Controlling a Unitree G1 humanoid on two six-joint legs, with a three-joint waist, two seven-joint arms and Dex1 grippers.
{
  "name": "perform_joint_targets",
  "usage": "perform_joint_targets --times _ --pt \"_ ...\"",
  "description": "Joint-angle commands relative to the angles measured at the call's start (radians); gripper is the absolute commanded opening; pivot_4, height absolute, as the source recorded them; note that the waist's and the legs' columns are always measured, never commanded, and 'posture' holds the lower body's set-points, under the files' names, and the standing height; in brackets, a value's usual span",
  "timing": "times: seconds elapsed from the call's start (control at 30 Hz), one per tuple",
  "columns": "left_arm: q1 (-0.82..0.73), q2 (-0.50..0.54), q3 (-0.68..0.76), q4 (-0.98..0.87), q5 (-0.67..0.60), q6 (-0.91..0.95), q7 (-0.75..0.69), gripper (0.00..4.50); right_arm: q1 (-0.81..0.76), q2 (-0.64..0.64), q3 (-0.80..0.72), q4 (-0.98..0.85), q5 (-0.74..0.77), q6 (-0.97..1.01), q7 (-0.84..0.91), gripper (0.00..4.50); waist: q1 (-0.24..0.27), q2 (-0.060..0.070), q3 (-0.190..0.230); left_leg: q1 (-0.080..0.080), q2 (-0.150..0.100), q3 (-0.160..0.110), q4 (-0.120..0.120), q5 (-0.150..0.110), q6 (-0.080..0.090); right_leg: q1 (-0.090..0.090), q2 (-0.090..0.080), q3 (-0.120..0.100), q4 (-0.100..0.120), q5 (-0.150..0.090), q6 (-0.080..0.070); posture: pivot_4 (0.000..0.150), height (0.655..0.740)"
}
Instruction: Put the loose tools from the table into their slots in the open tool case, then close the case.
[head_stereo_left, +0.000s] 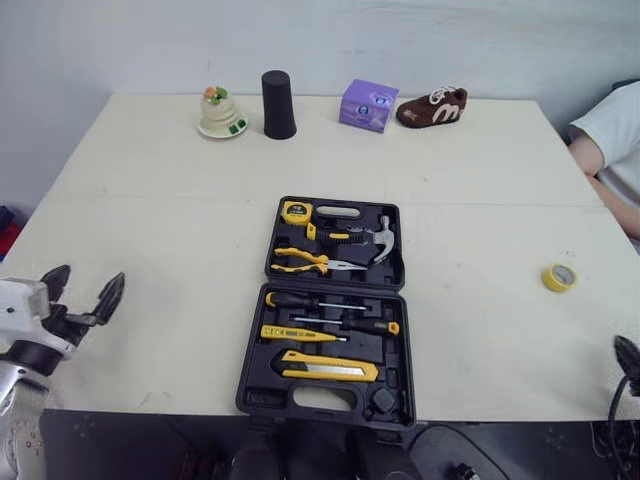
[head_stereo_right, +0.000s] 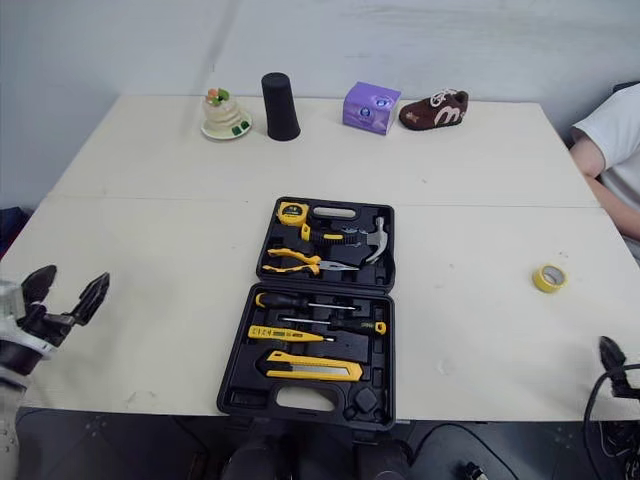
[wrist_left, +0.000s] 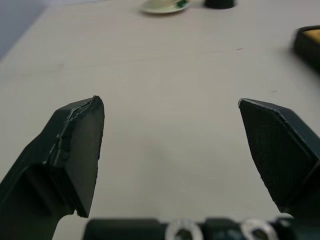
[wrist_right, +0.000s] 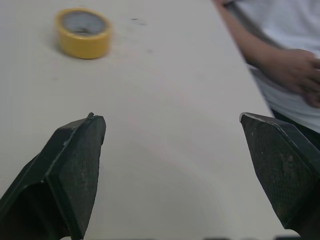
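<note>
Evidently ready to start: left claw (head_stereo_left: 85, 285) and right claw (wrist_right: 172, 117) both spread apart, empty, flanking the open tool case (head_stereo_left: 336, 288); tape roll (head_stereo_left: 559, 277) loose on the desk (head_stereo_left: 150, 200).

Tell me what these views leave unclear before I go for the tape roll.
Tool case, head views: recesses near the handle too small to judge full or empty.
Tape roll: its slot in the case cannot be picked out.
Right gripper: cut off by the lower right corner in the head views.
Person, head views: mostly beyond the right edge.
</note>
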Motion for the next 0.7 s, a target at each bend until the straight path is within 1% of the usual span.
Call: perform_joint_targets --times 0.03,0.1,0.17,0.27,0.33,0.43,0.53,0.63,0.7 --pt "-0.026 0.054 -0.066 -0.118 -0.078 0.057 -0.077 4.46 -0.044 -0.119 0.003 -0.071 0.083 0.138 0.125 4.5 0.0 0.0 0.0 0.0 0.0 0.0 0.0 0.0 0.0 0.0 0.001 0.001 0.0 0.0 0.001 0.15 0.74" --pt "-0.061 0.095 -0.125 -0.162 -0.102 0.095 -0.124 4.46 -0.095 -0.198 0.037 -0.073 0.106 0.227 0.199 4.5 0.002 0.0 0.0 0.001 0.001 0.0 0.0 0.0 -0.001 0.0 0.002 0.002 -0.001 0.001 0.001 0.15 0.74" --pt "-0.087 0.154 -0.168 -0.198 -0.155 0.171 -0.174 4.46 -0.154 -0.257 0.088 -0.048 0.097 0.268 0.251 4.5 0.002 -0.001 0.001 0.001 0.001 0.0 0.0 0.001 -0.001 0.0 0.005 0.003 -0.001 0.0 0.001 0.15 0.74" --pt "-0.154 0.242 -0.231 -0.206 -0.172 0.204 -0.275 4.46 -0.271 -0.344 0.211 0.05 0.028 0.303 0.322 4.5 0.001 -0.001 0.002 0.001 0.003 0.0 0.001 0.001 -0.002 -0.001 0.009 0.005 -0.001 0.001 0.001 0.15 0.74" --pt "-0.2 0.264 -0.254 -0.196 -0.174 0.206 -0.306 4.46 -0.346 -0.382 0.272 0.111 0.0 0.33 0.356 4.5 0.002 0.001 0.003 0.001 0.003 0.001 0.002 0.001 -0.002 -0.001 0.011 0.006 0.0 0.0 0.001 0.15 0.74" --pt "-0.274 0.279 -0.304 -0.208 -0.19 0.224 -0.35 4.46 -0.514 -0.457 0.436 0.229 -0.084 0.378 0.472 4.5 0.001 0.005 0.006 0.0 0.006 0.004 0.008 0.001 -0.002 -0.002 0.012 0.008 0.0 0.0 0.001 0.15 0.74" --pt "-0.301 0.268 -0.339 -0.223 -0.185 0.227 -0.367 4.46 -0.643 -0.474 0.543 0.329 -0.156 0.393 0.535 4.5 0.0 0.005 0.006 -0.001 0.006 0.008 0.009 0.0 -0.001 -0.004 0.013 0.01 0.001 0.0 0.002 0.15 0.74" --pt "-0.322 0.254 -0.382 -0.253 -0.189 0.242 -0.362 4.46 -0.786 -0.464 0.637 0.451 -0.23 0.374 0.604 4.5 -0.001 0.006 0.007 -0.001 0.009 0.01 0.01 0.0 -0.002 -0.006 0.013 0.01 0.002 0.0 0.002 0.15 0.74" --pt "-0.322 0.268 -0.389 -0.281 -0.245 0.305 -0.365 4.46 -0.894 -0.441 0.7 0.545 -0.287 0.351 0.644 4.5 -0.003 0.006 0.007 -0.001 0.009 0.017 0.011 0.0 -0.002 -0.012 0.014 0.011 0.007 0.0 0.002 0.15 0.74"
